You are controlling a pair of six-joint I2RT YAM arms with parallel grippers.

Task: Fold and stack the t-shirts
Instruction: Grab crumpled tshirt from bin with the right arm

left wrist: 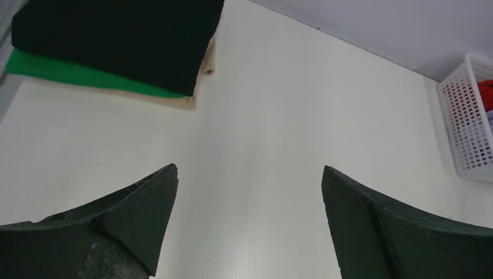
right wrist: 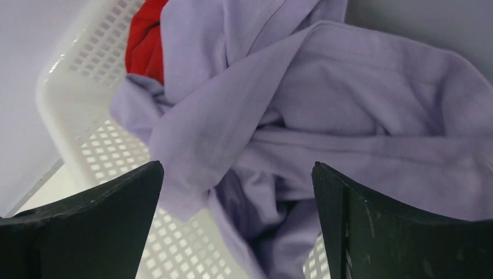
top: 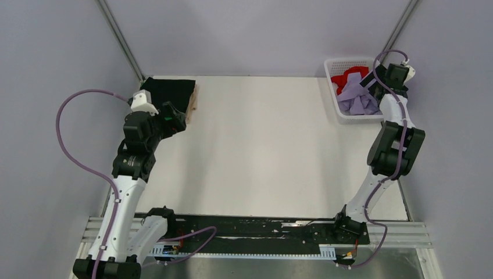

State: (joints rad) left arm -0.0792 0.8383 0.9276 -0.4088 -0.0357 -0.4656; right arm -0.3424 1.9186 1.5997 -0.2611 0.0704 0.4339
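A folded black t-shirt [left wrist: 116, 40] lies on top of a folded green one [left wrist: 58, 70] at the table's far left corner, and the stack shows as a black square [top: 168, 93] from above. My left gripper [left wrist: 250, 174] hangs open just in front of that stack, over bare table, holding nothing. In the white basket [right wrist: 75, 87] at the far right lie a crumpled lavender t-shirt [right wrist: 325, 104] and a red one [right wrist: 145, 40] behind it. My right gripper [right wrist: 237, 168] is open directly over the lavender cloth, with folds of it between the fingers and no grip on it.
A beige layer [left wrist: 206, 61] sticks out under the green shirt. The basket [top: 349, 61] stands against the back right corner, close to the grey walls and the metal frame post. White table [top: 261, 151] stretches between the two arms.
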